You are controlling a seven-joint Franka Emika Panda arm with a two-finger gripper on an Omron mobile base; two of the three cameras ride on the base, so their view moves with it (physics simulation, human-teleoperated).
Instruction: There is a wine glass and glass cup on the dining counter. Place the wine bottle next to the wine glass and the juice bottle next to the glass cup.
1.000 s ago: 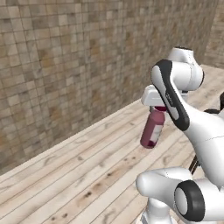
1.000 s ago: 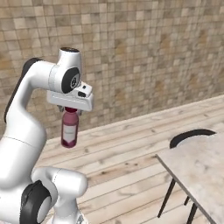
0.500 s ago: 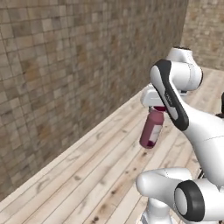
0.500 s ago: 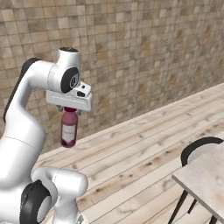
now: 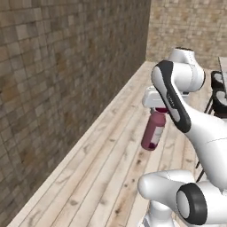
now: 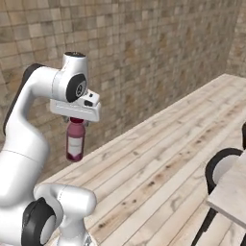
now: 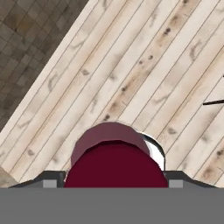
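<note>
While the gripper [image 6: 77,120] holds the juice bottle [image 6: 75,141] by its cap, hanging upright above the wooden floor [image 6: 158,158], the robot should carry it steadily, without swinging, toward the dining counter [image 6: 233,194], whose corner appears nearby.

You had open plank floor [image 6: 158,163] beneath and ahead of the hanging juice bottle [image 6: 75,140]. The stone wall [image 5: 53,88] closed off the left; the counter [image 6: 231,198] and stool [image 6: 220,168] stood well right.
</note>
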